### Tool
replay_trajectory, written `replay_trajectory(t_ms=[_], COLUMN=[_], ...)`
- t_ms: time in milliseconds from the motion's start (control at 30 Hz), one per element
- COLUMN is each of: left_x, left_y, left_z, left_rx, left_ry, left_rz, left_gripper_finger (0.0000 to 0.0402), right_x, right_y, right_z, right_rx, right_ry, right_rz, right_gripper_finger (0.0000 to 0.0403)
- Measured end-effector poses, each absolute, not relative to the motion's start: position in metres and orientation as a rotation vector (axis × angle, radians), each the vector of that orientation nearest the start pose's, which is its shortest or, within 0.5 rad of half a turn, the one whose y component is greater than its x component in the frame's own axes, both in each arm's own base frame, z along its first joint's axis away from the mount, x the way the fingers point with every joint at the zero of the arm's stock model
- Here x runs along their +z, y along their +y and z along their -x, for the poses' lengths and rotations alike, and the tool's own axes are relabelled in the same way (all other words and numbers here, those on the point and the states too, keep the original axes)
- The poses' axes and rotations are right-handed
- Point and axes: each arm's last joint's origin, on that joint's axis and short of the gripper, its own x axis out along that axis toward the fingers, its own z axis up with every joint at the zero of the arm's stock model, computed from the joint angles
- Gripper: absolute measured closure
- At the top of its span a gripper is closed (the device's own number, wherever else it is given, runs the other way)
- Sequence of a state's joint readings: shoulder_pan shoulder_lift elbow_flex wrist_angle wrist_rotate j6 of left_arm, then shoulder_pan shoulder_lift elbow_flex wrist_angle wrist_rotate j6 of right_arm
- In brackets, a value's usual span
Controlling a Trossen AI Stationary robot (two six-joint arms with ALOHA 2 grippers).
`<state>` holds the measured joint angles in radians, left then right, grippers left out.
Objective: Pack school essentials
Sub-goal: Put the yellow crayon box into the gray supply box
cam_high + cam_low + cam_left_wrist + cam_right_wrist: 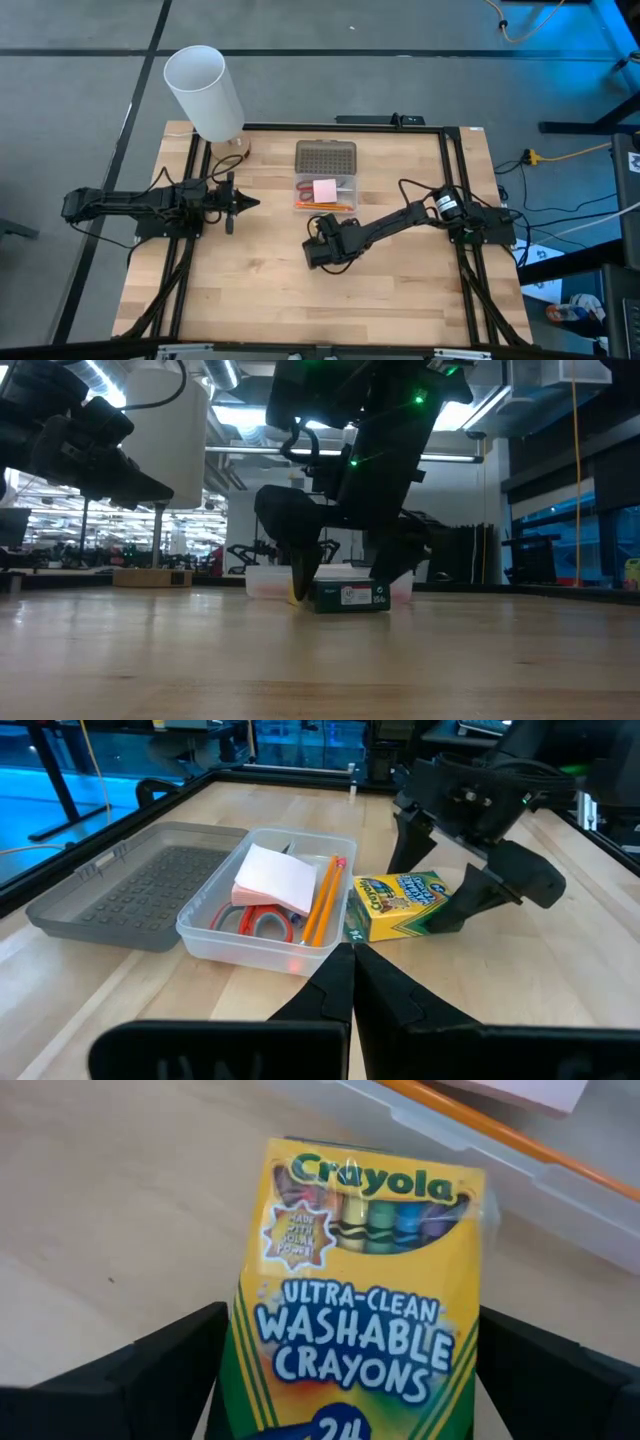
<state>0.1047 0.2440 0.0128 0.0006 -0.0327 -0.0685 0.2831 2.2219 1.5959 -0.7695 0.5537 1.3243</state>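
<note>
The green-and-yellow crayon box (360, 1280) lies on the table just near of the clear case (262, 935), and my right gripper (323, 247) is open around it. The open case holds the pale pink sticky-note pad (272, 878), the orange pencil (322, 900) and the red-handled scissors (262, 923). I cannot make out the blue pen. The case's grey dotted lid (140, 885) lies folded back flat on the table. My left gripper (250, 203) is shut and hovers above the table, left of the case, pointing at it. My right gripper straddles the crayon box across its width, one finger (170, 1365) by each long side edge (245, 1330). The fingers come slanting down from above and from the table's right. In the low view the box's underside (350, 607) rests on the table.
A tall white cylinder (205, 92) stands at the far left corner of the table. Dark frame rails (455, 200) run along the table's left, right and far sides. Bare wood (260, 290) spreads across the near half of the table.
</note>
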Motion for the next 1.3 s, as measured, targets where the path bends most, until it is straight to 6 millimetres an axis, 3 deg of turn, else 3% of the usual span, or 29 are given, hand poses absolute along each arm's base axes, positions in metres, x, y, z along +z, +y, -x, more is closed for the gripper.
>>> replay_trajectory(t_ms=[333,633,800,1000,1300], left_x=[0.147,0.147,0.147,0.147,0.147], left_y=[0.012,0.012,0.012,0.012,0.012], left_z=[-0.109,-0.109,-0.109,-0.109,-0.109], left_rx=[0.145,0.145,0.145,0.145,0.144], left_ry=[0.226,0.226,0.226,0.226,0.226], left_rz=[0.076,0.076,0.076,0.076,0.076], left_gripper_finger=[0.0401,0.0401,0.0401,0.0401,0.0401], right_x=[0.122,0.121,0.128,0.132,0.142], right_y=[0.101,0.106,0.113,0.135,0.150], right_z=[-0.419,-0.423,-0.426,-0.424,-0.424], right_rx=[-0.926,-0.948,-0.921,-0.817,-0.767], right_ry=[0.962,0.905,0.896,0.967,0.949], right_rz=[-0.617,-0.543,-0.527,-0.564,-0.527], right_gripper_finger=[0.0020,0.0141,0.0176,0.0177,0.0181])
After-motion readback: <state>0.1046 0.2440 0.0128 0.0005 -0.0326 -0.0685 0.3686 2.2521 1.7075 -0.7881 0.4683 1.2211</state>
